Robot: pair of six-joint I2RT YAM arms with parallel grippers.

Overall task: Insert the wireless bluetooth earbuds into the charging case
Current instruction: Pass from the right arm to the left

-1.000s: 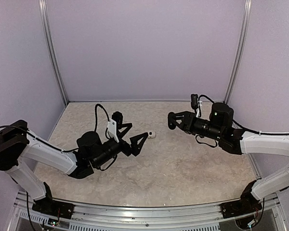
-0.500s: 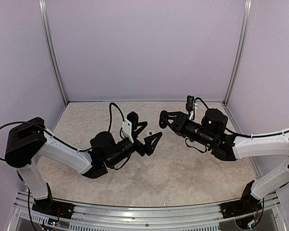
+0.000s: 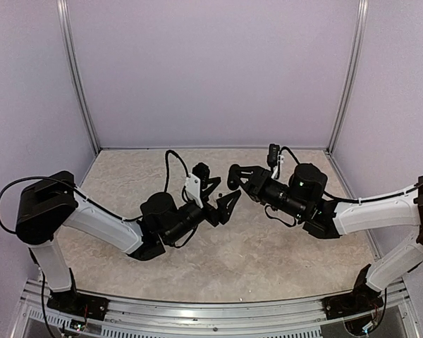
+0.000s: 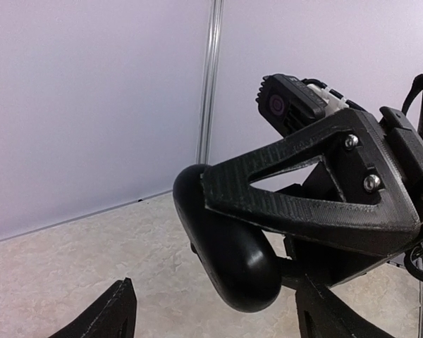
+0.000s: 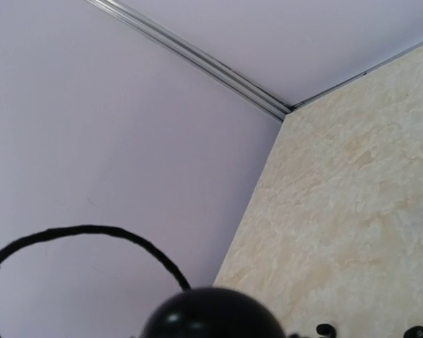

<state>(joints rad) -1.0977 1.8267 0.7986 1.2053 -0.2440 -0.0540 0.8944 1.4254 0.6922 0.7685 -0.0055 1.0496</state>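
L tool (image 3: 225, 190): fingers apart. R tool (image 3: 234, 177): clamped on glossy blk charging case (image 4: 234, 262), just ahead of L tool, over table (image 3: 268, 246).

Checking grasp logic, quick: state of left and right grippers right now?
Left gripper: open, nothing seen between its jaws.
Right gripper: shut on the glossy black pebble-shaped case.

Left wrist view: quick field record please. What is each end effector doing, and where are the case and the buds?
right end effector: shut on charging case
charging case: glossy black, appears held off the table
left end effector: open, fingers apart, case in front of the gap
earbuds: not visible in any view
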